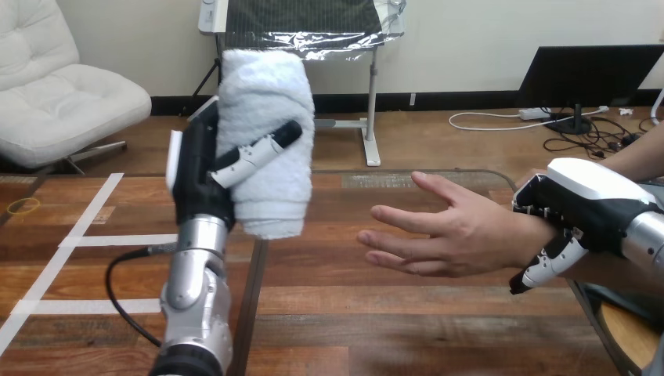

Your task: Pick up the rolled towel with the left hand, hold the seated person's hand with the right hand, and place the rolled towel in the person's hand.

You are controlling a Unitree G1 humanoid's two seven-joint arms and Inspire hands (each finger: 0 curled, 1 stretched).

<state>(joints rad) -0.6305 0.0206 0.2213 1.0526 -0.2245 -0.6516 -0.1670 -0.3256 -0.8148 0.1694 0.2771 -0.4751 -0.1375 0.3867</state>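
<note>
my left robot hand (196, 174) is raised in the upper left of the frame, above the wooden worktop (391, 329). its fingers and thumb are curled round the rolled towel (266, 102), gripping it from the left side. one black-and-white finger (258, 153) lies across the towel's front. the rolled towel is white and fluffy, and stands nearly upright in my grip, with its top near the upper edge of the frame and its lower end hanging free below my fingers. my silver left forearm (196, 290) rises from the bottom edge, left of centre.

at the right of the frame, my right robot hand (587, 204) is closed round the person's wrist (540, 235), with fingers curled over the top and the thumb (548, 266) tucked beneath. the person's hand (462, 235) reaches from there toward the centre of the frame, open, with its fingers stretched out and pointing left toward the towel. it is held above the worktop.

the towel and the person's hand are apart, with a clear gap between the towel's lower end and the person's fingertips.
</note>
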